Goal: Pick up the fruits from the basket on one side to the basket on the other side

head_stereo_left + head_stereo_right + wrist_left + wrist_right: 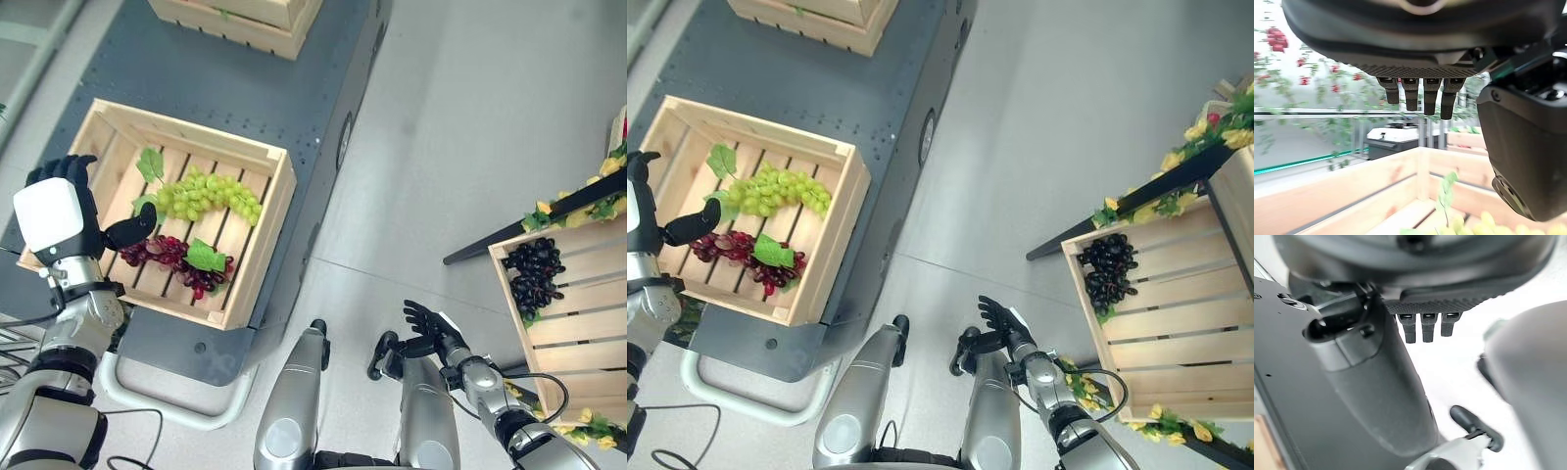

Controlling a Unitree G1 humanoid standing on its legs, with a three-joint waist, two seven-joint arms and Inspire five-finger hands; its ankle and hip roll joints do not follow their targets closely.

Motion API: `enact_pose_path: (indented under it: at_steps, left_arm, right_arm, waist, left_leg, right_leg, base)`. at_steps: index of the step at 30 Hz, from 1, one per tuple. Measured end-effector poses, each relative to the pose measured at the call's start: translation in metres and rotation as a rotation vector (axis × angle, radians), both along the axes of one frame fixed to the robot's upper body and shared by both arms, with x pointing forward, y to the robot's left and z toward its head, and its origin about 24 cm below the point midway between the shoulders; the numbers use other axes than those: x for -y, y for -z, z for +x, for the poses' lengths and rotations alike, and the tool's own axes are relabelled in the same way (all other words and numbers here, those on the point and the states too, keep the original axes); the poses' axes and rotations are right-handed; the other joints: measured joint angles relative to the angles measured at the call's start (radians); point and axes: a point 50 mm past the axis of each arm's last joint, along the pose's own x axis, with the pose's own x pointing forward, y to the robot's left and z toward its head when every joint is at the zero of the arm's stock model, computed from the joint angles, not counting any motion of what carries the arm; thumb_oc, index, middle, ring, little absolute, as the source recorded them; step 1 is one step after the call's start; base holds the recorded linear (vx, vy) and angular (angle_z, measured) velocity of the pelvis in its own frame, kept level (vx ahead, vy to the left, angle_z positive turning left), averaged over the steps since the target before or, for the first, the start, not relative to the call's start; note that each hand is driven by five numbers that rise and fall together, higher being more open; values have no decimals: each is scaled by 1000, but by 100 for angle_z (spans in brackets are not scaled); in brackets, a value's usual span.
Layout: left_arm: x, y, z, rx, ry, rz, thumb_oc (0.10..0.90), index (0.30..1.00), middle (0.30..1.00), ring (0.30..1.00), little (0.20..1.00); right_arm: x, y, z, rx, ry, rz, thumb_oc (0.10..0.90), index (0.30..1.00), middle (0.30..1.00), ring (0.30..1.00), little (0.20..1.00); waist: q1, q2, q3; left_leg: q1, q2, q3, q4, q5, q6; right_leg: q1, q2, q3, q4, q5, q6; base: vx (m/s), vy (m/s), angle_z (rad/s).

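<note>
Grey floor, left of frame: the left hand (69,211), fingers spread, hovers over crated green grapes (208,194), soft and loose, best lifted by the stem; right hand (431,328) relaxed.

We see the open left hand (61,211) over the left slatted wooden crate (257,220), green grape bunch (208,193) beyond its thumb, dark-red grape bunch (178,258) beside; black grapes (534,272) lie in the right wooden crate (588,323).
</note>
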Motion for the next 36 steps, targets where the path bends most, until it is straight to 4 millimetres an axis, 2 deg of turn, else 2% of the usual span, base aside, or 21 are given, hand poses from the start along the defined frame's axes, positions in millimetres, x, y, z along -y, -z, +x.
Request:
enact_pose_path:
  at_steps: [2,5,10,16,23,31,36]
  left_arm:
    - [5,-12,7,32,16,15,800,900,900,900,900]
    - [16,-33,20,28,59,134,800,900,900,900,900]
    - [28,-38,28,-8,111,235,800,900,900,900,900]
    - [26,-50,30,-75,101,358,800,900,900,900,900]
    - [31,-75,36,-199,117,547,800,900,900,900,900]
    - [31,-103,37,-154,6,631,800,900,900,900,900]
    - [35,-115,40,-129,-36,690,800,900,900,900,900]
  right_arm:
    - [4,-3,3,8,2,-13,800,900,900,900,900]
    - [3,-6,7,21,-6,-17,800,900,900,900,900]
    - [3,-15,18,59,-13,-21,800,900,900,900,900]
    - [1,-21,24,82,-21,-23,800,900,900,900,900]
    - [3,-26,26,114,-29,-27,800,900,900,900,900]
    - [8,-31,28,146,-14,-5,800,900,900,900,900]
    - [7,-31,27,145,-26,0,800,900,900,900,900]
  waist:
    - [0,-5,2]
    - [-2,-20,4]
    - [-12,-34,4]
    - [-24,-50,4]
    - [-29,-54,3]
    - [-36,-57,3]
    - [-35,-83,2]
  left_leg:
    - [-64,7,-6,43,-5,-3]
    - [-153,23,-15,94,-7,-10]
    - [-227,27,-33,132,-6,-13]
    - [-265,28,-39,151,-10,-17]
    - [-312,40,-41,157,-9,-17]
    - [-354,51,-40,158,-8,-20]
    - [-359,54,-41,159,-10,-18]
  right_leg:
    - [-57,2,-2,36,-3,-6]
    - [-133,11,-12,78,-13,-15]
    - [-196,23,-12,107,-16,-24]
    - [-227,22,-19,121,-19,-34]
    - [-264,27,-30,117,-13,-26]
    - [-293,35,-39,104,-12,-26]
    - [-295,39,-39,101,-12,-25]
  base:
    - [-92,-10,6]
    - [-47,8,10]
    - [-14,56,5]
    - [5,16,3]
    - [-11,42,1]
    - [0,9,0]
    - [8,-3,2]
